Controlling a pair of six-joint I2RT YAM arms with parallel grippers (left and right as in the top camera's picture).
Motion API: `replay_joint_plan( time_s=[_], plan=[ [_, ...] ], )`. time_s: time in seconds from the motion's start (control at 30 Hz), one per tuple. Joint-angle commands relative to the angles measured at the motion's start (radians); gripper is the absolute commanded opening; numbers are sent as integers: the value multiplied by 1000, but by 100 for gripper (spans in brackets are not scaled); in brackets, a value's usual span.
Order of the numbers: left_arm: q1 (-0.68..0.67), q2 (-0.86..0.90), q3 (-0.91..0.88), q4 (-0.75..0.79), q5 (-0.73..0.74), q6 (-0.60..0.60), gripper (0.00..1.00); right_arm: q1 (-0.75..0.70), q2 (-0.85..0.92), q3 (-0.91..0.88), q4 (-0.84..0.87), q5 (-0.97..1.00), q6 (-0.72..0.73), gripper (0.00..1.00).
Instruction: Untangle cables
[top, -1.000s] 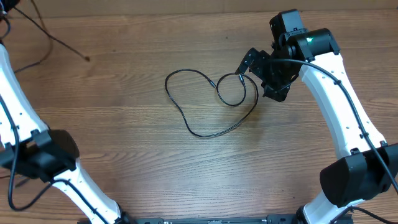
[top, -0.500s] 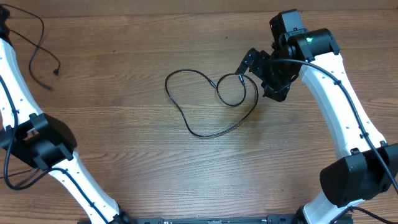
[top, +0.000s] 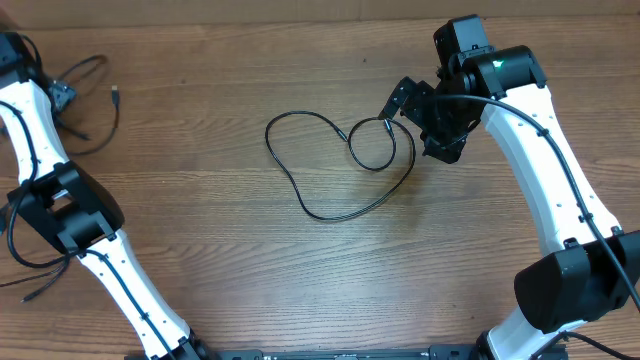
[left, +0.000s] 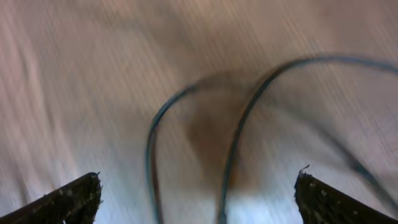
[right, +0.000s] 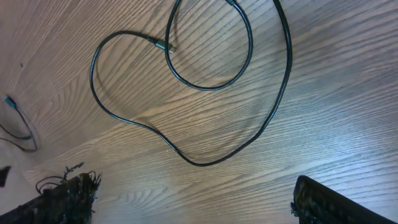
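Looped cable (right: 199, 163) lies mid-frame on the surface (top: 220, 280), plug end just left of the nearer right end effector (top: 396, 105), fingers apart; left end effector (left: 199, 193), also apart, hovers over bunched cables (left: 239, 124) upper left

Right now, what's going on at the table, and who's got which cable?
Neither arm is holding anything. The left gripper is open at the far left of the table, just above cable strands lying on the wood. The right gripper is also open, poised over the far right end of the centre cable, which lies by itself in loose loops.
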Motion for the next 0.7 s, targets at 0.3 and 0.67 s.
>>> replay_joint_plan(
  time_s=[0.3, 0.67],
  plan=[
    [49, -245, 14, -214, 585, -121, 100, 3, 2, -5, 2, 11, 3, 100],
    [-357, -384, 13, -446, 637, -145, 100, 3, 2, -5, 2, 11, 3, 100]
  ],
)
